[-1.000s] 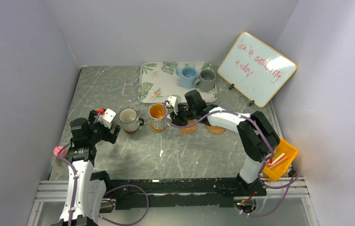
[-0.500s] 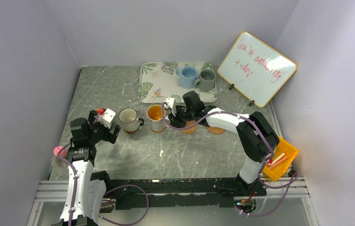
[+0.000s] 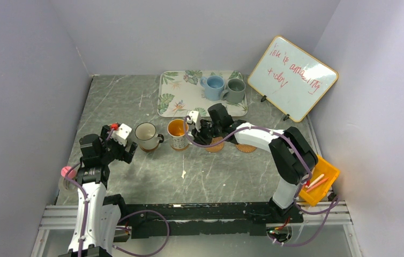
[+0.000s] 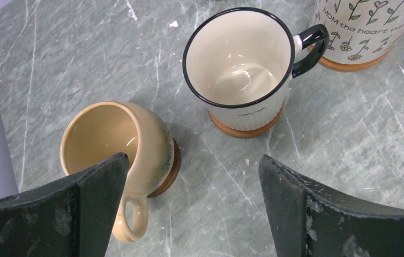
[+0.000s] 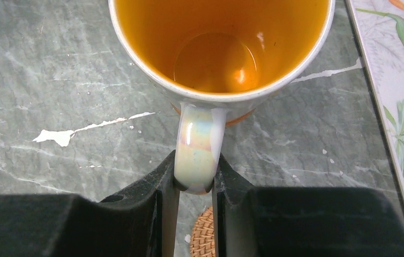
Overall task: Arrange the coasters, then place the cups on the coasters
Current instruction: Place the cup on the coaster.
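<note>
Snugly, right claw (image 5: 195,181) pinches glossy mug (image 5: 221,32) handle (orange-glazed inside).

Light even, diffuse, from overhead; shadows soft and short. Small glare spots inside the white dark-rimmed ribbed mug (image 4: 237,75) and the orange-lined patterned mug (image 5: 218,48). Wrist views sharp.

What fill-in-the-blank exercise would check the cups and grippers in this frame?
1. The right gripper is shut on the orange-lined mug's ____.
2. The blue mug and grey-green mug stand on the leaf-print ____.
3. The left gripper, near the tan mug, holds nothing and is ____.
Missing words: handle; tray; open.
</note>
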`<move>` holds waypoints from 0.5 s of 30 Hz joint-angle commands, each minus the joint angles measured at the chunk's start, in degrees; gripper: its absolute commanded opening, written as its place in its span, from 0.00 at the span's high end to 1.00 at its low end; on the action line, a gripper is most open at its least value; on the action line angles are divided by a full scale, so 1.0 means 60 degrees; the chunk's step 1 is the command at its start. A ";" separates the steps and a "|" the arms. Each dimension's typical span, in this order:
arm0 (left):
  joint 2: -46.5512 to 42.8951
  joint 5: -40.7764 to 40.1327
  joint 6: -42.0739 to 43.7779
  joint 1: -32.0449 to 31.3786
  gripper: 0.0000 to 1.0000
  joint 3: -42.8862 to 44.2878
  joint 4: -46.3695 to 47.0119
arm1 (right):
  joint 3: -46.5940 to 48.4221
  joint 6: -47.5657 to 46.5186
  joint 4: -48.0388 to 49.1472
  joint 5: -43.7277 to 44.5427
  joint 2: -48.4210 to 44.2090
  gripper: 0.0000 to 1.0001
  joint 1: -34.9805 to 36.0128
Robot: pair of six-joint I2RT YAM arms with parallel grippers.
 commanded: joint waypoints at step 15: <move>-0.0120 0.0324 0.0164 0.0082 0.04 0.0025 0.0027 | 0.0270 -0.0134 0.0438 -0.0118 -0.0199 0.77 -0.0137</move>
